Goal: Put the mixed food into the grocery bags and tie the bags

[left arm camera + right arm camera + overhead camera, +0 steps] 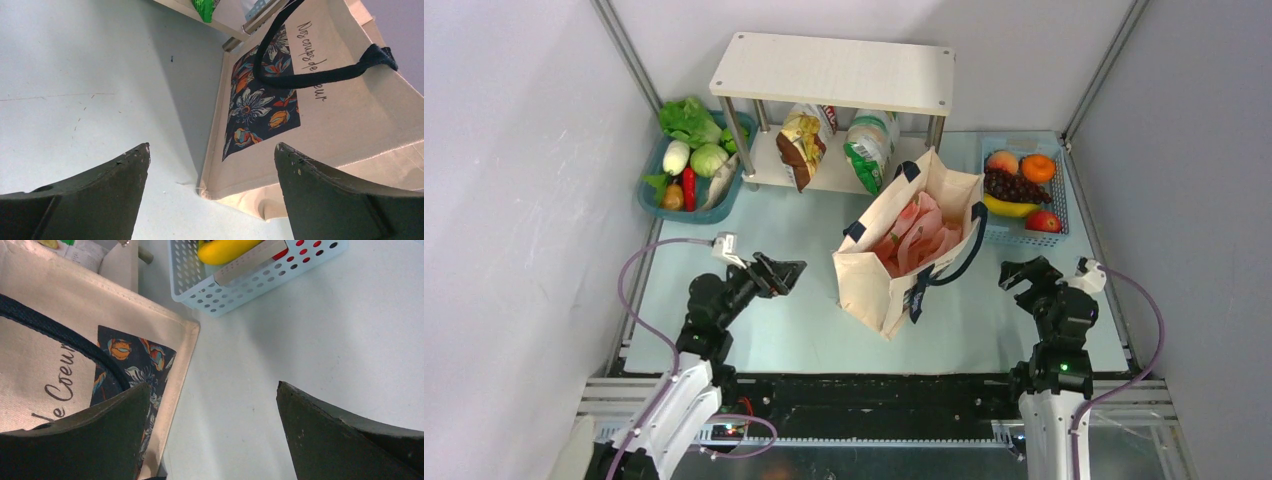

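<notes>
Left gripper (786, 272) and right gripper (1024, 270) flank the canvas tote (869, 275), jaws spread, empty. The right should take the grape bunch (1014, 187) from above, gently.

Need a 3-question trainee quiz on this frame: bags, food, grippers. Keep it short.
1. In what state are the left gripper and the right gripper?
2. True or false: the pink plastic bag sits inside the canvas tote.
3. The grape bunch lies: A) in the canvas tote, B) in the blue basket, C) in the left gripper.

Key
1. Both open, holding nothing.
2. True.
3. B.
</notes>
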You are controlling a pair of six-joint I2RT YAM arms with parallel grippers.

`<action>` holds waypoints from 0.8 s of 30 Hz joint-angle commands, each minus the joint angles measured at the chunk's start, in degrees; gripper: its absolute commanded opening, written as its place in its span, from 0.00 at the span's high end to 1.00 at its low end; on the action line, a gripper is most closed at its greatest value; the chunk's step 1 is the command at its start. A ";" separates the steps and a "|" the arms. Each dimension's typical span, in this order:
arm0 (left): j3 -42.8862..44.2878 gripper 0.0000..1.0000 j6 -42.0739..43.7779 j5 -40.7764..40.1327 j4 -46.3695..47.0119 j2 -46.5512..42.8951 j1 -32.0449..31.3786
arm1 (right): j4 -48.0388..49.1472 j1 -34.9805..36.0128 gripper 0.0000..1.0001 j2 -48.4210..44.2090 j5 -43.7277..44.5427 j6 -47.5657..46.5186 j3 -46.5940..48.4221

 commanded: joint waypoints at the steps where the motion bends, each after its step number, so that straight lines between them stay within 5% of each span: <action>1: -1.09 0.02 -1.95 -2.87 0.93 -2.78 1.09 | 0.21 -0.14 0.00 -2.22 1.81 1.54 1.76; 9: -1.25 0.02 -11.27 -1.06 0.29 2.44 4.09 | -5.68 -1.33 0.00 1.39 -7.68 0.31 17.37; 13: 3.05 0.15 -16.22 6.81 4.20 8.13 0.45 | -7.84 -1.21 0.00 5.79 -14.74 -1.67 26.96; 15: 5.82 0.04 -17.25 5.97 4.15 8.22 -1.62 | -10.46 -0.93 0.00 9.99 -17.07 -2.75 32.58; 21: 23.72 0.00 -4.76 -6.42 -15.32 8.57 -9.52 | -17.02 4.12 0.00 22.72 -20.77 -3.92 44.84; 24: 31.26 0.00 -0.88 -11.54 -19.87 12.57 -12.07 | -19.37 13.47 0.00 27.71 -10.08 -3.13 47.99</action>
